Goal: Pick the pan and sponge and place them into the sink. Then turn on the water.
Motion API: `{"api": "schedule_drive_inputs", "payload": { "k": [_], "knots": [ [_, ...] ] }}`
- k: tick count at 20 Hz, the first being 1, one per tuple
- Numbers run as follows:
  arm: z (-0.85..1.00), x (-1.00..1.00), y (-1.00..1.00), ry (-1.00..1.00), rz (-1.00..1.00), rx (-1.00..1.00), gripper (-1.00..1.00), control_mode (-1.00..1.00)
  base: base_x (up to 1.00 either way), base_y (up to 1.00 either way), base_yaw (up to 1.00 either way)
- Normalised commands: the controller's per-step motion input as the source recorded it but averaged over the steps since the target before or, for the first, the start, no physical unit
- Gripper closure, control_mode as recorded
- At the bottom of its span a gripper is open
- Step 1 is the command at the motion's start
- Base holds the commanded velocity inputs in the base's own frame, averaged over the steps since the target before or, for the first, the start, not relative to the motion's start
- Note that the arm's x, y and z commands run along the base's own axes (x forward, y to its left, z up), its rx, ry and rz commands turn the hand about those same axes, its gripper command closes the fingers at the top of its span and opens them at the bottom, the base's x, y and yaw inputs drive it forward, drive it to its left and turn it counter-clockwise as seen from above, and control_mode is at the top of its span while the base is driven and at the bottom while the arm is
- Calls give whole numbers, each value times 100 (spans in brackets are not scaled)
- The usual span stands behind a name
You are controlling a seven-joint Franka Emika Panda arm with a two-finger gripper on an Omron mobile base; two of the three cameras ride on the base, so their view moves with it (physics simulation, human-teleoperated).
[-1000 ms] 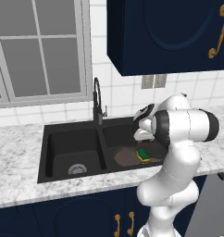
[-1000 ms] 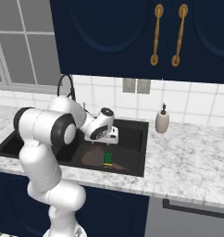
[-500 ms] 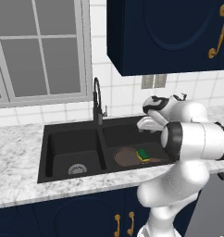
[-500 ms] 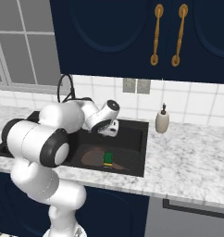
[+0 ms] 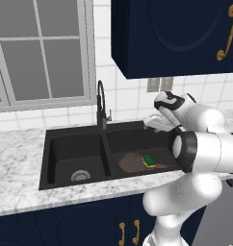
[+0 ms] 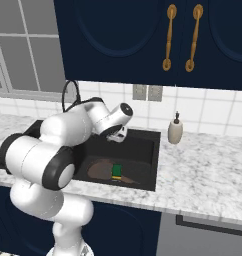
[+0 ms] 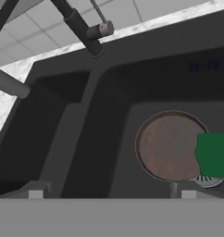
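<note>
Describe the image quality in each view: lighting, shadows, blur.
Left base view: flat, even rendered light, sharp, the sink interior very dark. Right base view: equally even, soft shadow beneath the upper cabinets. Hand view: coarser, blurred, the pan mottled, the sponge a soft-edged green patch.

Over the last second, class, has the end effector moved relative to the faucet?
Yes. The end effector has risen from above the sponge and swung toward the back wall, farther to the right of the faucet, which stayed put.
</note>
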Motion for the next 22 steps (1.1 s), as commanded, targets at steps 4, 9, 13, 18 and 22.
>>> {"api": "schedule_drive_inputs", "payload": {
  "k": [4,9,13,18,22],
  "knots": [
    [0,0,0,0,0,0,-100,-100,0,0,0],
    [1,0,38,-1,0,2,-100,-100,0,0,0],
    [1,8,50,0,-3,7,-100,-100,0,0,0],
    [0,17,52,-4,-7,4,-100,-100,0,0,0],
    [0,33,10,-2,-5,4,-100,-100,0,0,0]
  ]
}}
